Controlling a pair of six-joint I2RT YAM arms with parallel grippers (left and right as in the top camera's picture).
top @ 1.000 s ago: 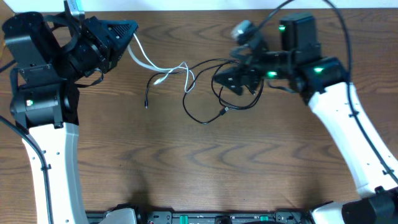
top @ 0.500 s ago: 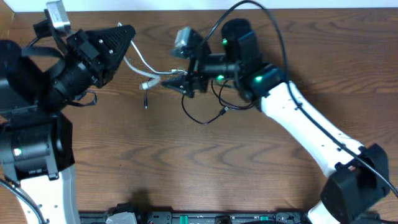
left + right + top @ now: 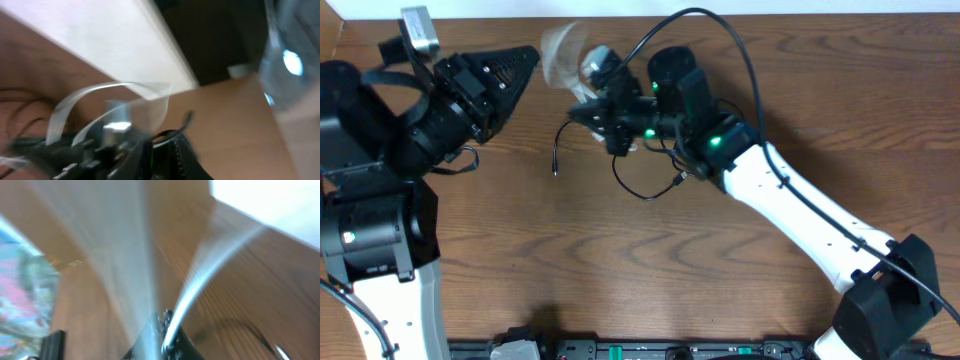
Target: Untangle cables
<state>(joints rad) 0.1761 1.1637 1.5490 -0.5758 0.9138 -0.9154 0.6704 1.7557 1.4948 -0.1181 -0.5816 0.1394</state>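
Right pincer [image 3: 578, 110] near far table [image 3: 620, 270] edge

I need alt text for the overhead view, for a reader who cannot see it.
The right gripper reaches from the lower right and grips a white cable above the wooden table. The left gripper points toward it from the upper left; a pale blur lies between them.
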